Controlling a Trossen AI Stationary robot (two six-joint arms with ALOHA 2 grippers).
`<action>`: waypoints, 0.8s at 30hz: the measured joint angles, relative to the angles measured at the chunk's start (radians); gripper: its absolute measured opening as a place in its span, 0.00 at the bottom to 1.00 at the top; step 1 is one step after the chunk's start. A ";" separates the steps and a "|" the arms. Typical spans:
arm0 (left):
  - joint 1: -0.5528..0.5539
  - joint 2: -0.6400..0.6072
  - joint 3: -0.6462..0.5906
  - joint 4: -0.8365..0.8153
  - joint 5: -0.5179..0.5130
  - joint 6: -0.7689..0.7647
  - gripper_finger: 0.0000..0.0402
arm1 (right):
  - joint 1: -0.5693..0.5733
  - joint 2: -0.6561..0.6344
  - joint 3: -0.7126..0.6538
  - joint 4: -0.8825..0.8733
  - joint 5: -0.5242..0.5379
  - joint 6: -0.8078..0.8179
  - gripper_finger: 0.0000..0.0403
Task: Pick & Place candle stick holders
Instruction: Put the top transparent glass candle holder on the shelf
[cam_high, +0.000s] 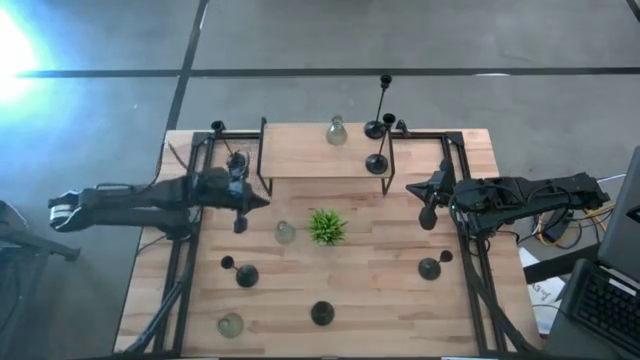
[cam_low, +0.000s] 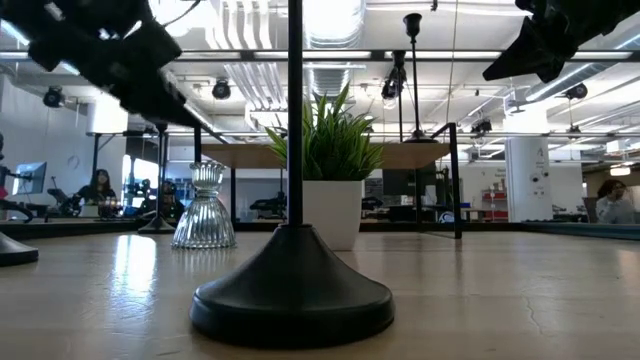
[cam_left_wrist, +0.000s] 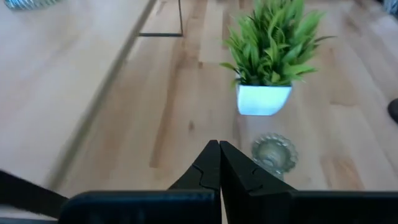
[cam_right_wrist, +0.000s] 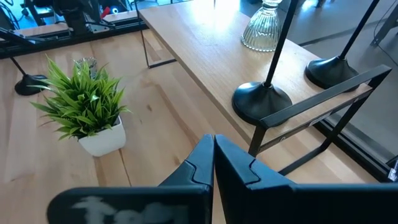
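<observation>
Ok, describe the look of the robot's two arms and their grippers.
Both arms are dark, almost black, jointed links. The left arm has a pale end piece; the right arm trails yellow and orange cables. The left gripper and right gripper have matte black, wedge-shaped fingers.

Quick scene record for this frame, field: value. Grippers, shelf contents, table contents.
left gripper: shut, empty, raised over the table's left side, near the glass holder by the plant
right gripper: shut, empty, raised over the table's right side, near the shelf
shelf: one glass holder, two black holders at its right end
table: plant in the middle, glass holder beside it, another glass holder at the front left, three black holders across the front half
held: nothing
</observation>
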 joint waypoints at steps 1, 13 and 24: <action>-0.006 -0.015 -0.030 0.028 0.000 -0.020 0.00 | 0.000 0.000 0.000 0.000 0.000 0.000 0.02; -0.022 -0.048 -0.232 0.117 0.001 -0.293 0.11 | 0.000 0.000 -0.001 0.007 0.001 0.022 0.02; -0.025 -0.026 -0.336 0.279 0.042 -0.317 0.41 | 0.000 0.000 -0.001 0.057 0.010 0.021 0.02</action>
